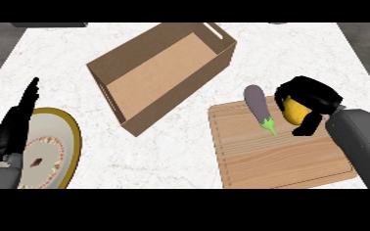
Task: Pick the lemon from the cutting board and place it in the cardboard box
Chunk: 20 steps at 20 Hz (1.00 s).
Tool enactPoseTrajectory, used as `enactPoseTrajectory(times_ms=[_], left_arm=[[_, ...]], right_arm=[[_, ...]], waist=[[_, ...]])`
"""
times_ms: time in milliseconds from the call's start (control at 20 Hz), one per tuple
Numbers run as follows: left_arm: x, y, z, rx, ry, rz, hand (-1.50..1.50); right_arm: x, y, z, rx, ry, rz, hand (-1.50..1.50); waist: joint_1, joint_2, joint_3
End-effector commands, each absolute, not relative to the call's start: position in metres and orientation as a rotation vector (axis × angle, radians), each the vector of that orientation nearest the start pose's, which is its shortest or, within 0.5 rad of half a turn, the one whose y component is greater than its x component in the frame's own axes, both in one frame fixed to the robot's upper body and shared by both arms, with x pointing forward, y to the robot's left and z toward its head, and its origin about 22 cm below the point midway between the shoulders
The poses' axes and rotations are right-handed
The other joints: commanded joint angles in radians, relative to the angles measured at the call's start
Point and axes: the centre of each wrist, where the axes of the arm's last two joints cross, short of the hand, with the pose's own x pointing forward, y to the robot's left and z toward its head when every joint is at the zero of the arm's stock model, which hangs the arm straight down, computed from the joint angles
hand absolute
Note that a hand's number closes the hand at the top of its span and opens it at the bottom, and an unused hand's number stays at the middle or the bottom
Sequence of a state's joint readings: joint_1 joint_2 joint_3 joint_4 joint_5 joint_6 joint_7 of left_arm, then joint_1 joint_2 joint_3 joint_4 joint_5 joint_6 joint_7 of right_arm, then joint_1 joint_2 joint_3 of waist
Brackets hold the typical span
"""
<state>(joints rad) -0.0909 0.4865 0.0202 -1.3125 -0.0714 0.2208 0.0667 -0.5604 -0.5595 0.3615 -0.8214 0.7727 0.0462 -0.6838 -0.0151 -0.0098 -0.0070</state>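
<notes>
Lemon (pixel 292 110): sits at the far right corner of the cutting board (pixel 282 151), mostly covered by the right hand; only a patch of yellow shows between the fingers and thumb.
Right hand (pixel 312 97): enters from the right edge; its fingers and thumb are curled round the lemon, enclosing it from above and from the right.
Lift status: cannot tell whether the lemon rests on the board or is raised clear of it.
Cardboard box (pixel 115 61): lies on the counter (pixel 180 151) to the far left of the board, well apart from it, set at an angle with the open top facing up; nothing shows inside.
Eggplant (pixel 257 106): lies on the board just left of the lemon, close to the curled fingers, stem pointing toward the near side.
Left hand (pixel 18 115): at the left edge over the plate (pixel 61 127), fingers straight and pointing up, holding nothing; resting.
Done: grasp on the lemon appears established.
Left: lift, carry leftward and away over the counter to the box, release inside.
Progress estimate: early; the transfer itself is judged not yet begun.
Caution: the eggplant lies on the path toward the box; the lift should clear it.
</notes>
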Motion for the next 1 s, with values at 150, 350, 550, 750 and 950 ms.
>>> enactPoseTrajectory(times_ms=[150, 350, 550, 750, 950], left_arm=[[0.25, 0.372, 0.007, 0.69, -1.313, -0.189, 0.0], [0.253, 0.369, 0.013, 0.694, -1.323, -0.178, 0.0], [0.241, 0.358, -0.002, 0.671, -1.316, -0.189, 0.0], [0.265, 0.359, 0.024, 0.667, -1.353, -0.189, 0.0], [0.257, 0.349, 0.007, 0.628, -1.343, -0.214, 0.0]], right_arm=[[0.367, -0.313, 0.031, -0.92, -1.309, 1.183, 1.5], [0.369, -0.27, 0.068, -1.043, -1.391, 1.063, 1.5], [0.354, -0.224, 0.113, -1.132, -1.627, 0.993, 1.5], [0.324, -0.194, 0.15, -1.081, -1.713, 1.009, 1.5], [0.328, -0.146, 0.185, -0.956, -1.74, 1.014, 1.5]], waist=[[-0.033, -0.015, 0.001], [-0.034, -0.016, 0.003], [-0.025, -0.014, 0.004], [-0.009, -0.001, 0.006], [0.017, 0.007, 0.006]])
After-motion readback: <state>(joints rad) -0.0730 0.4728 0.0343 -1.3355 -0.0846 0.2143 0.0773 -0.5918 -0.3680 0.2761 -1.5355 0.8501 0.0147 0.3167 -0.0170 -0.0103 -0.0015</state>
